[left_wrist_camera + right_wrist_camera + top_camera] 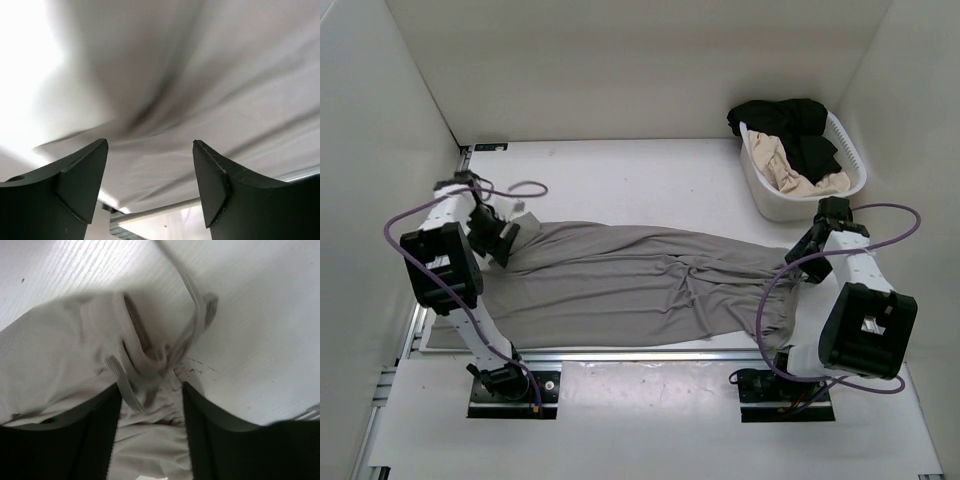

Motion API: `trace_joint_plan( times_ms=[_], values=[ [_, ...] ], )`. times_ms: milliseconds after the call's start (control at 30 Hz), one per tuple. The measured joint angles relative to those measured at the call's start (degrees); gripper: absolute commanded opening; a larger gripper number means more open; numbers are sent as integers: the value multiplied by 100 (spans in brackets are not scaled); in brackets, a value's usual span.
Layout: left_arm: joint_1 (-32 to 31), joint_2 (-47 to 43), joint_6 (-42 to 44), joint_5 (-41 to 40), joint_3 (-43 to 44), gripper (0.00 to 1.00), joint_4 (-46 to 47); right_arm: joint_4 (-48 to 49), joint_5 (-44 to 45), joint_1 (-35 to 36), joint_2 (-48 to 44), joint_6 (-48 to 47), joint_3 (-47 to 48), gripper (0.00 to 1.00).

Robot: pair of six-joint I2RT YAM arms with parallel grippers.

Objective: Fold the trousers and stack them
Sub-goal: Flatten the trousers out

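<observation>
The grey trousers [630, 285] lie spread flat across the table, legs to the left and gathered waist to the right. My left gripper [506, 238] hovers at the leg ends. In the left wrist view it [150, 145] is open, with blurred grey fabric [200, 75] just beyond the fingertips and nothing between them. My right gripper [808, 252] is low at the waist end. In the right wrist view it [152, 387] is opening, with the gathered waistband [150, 405] bunched just beyond the fingertips and no longer held. The drawstring [192, 300] trails onto the table.
A white basket [770, 200] at the back right holds a black garment [790, 125] and a beige garment [780, 170]. White walls enclose the table on three sides. A metal rail [620, 355] runs along the near edge below the trousers.
</observation>
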Motion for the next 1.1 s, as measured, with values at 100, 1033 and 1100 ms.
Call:
trace_joint_plan(
  times_ms=[100, 1033, 1100],
  values=[
    [396, 96, -133, 221, 986, 79, -13, -157, 48, 0, -229, -129, 133, 67],
    [-345, 2702, -905, 1991, 3464, 56, 249, 656, -87, 63, 1572, 315, 879, 75],
    [-313, 2706, -918, 1991, 3228, 26, 247, 505, 52, 76, 1882, 400, 1084, 70]
  ],
)
